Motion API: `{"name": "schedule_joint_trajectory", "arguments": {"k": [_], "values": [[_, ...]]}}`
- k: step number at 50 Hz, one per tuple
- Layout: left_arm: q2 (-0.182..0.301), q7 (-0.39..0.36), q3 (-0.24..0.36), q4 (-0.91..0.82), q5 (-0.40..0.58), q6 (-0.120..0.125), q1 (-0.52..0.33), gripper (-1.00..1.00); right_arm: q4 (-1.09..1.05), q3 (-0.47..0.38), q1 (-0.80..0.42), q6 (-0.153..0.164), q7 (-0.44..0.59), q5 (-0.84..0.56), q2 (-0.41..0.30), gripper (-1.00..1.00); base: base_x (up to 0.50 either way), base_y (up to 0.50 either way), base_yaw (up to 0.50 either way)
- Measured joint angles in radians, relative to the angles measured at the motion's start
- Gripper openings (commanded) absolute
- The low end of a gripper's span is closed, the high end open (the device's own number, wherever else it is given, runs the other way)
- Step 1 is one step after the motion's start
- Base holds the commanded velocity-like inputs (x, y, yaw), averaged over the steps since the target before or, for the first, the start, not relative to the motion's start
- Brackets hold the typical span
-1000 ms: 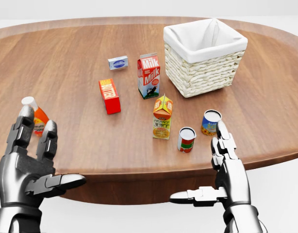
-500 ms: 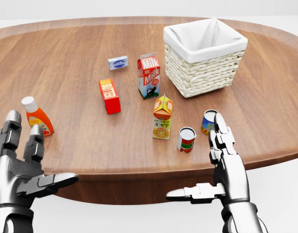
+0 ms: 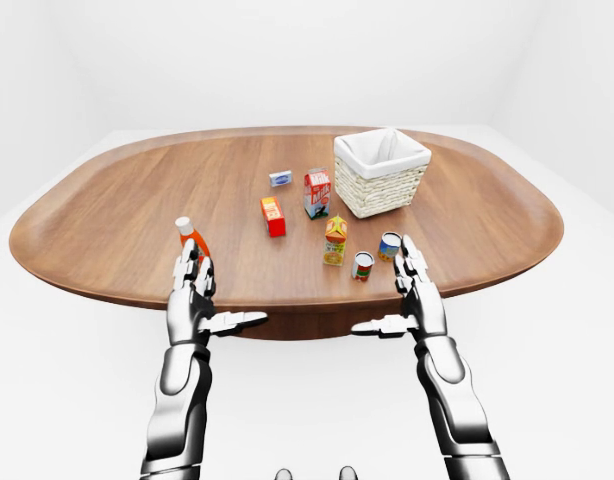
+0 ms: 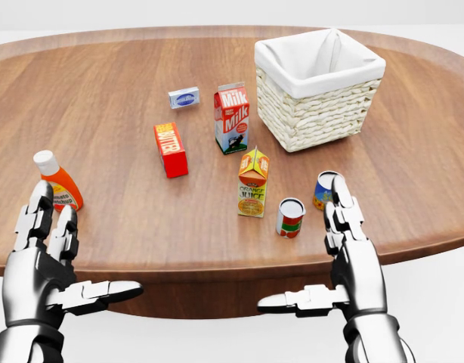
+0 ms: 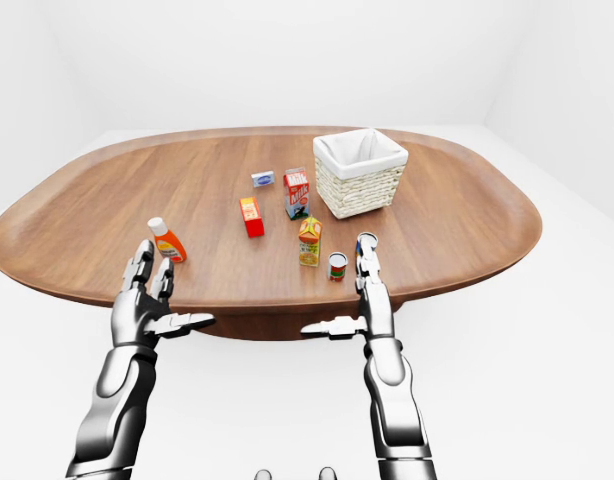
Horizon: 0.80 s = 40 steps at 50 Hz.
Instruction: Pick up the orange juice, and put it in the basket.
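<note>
Near table's (image 4: 141, 227) bottom edge: orange-yellow gabled juice carton (image 4: 252, 183) untouched. Left hand (image 4: 43, 272) shifted slightly right, right hand (image 4: 345, 257) unmoved, both splayed, empty. Reach not begun.

Head view: set close above the near edge of the tabletop (image 4: 126, 113), tilted down across it toward the basket (image 4: 320, 87), cropping the far rim at both sides. Left-eye and right-eye views: set farther off and higher, facing the same way, taking in the whole oval tabletop with the white floor around it. Shared by all three: the basket and the cartons and cans just below and left of it, shifted slightly sideways between the two eyes
</note>
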Motion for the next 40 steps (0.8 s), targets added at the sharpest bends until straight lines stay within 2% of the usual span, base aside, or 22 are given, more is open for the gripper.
{"name": "schedule_joint_trajectory", "arguments": {"k": [18,23,31,40], "values": [[-0.006,0.012,-0.006,-0.039,0.02,0.043,0.012,1.0,-0.014,0.003,0.0,0.012,0.003,-0.006,0.001,1.0,0.0,0.0,0.0],[-0.01,0.021,-0.004,-0.076,0.01,0.079,0.011,1.0,-0.029,0.004,0.002,0.022,0.003,-0.008,0.001,1.0,0.0,0.0,0.0],[-0.011,0.023,-0.007,-0.187,0.0,0.079,0.024,1.0,-0.061,0.011,0.011,0.038,0.004,-0.014,0.004,1.0,0.0,0.0,0.0],[-0.005,0.017,0.02,-0.359,-0.018,0.079,0.054,1.0,-0.127,0.028,0.035,0.063,0.004,-0.03,0.01,1.0,0.0,0.0,0.0]]}}
